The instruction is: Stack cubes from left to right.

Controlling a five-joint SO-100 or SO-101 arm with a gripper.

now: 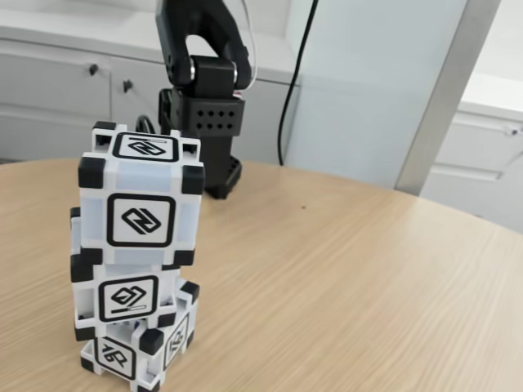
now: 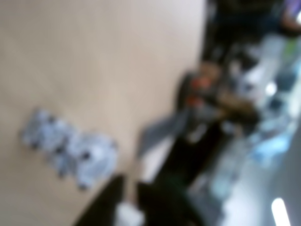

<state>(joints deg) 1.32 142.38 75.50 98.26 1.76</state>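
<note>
The three cubes stand as one tower near the left front of the table (image 1: 351,269) in the fixed view: top cube (image 1: 140,196), middle cube (image 1: 127,296), bottom cube (image 1: 135,349). They sit twisted and offset — a nudge or table bump could topple them, I'd say. The arm (image 1: 204,90) is folded back, well apart from the tower. The wrist view is blurred; whether its fingers are parted or closed, I cannot tell.
</note>
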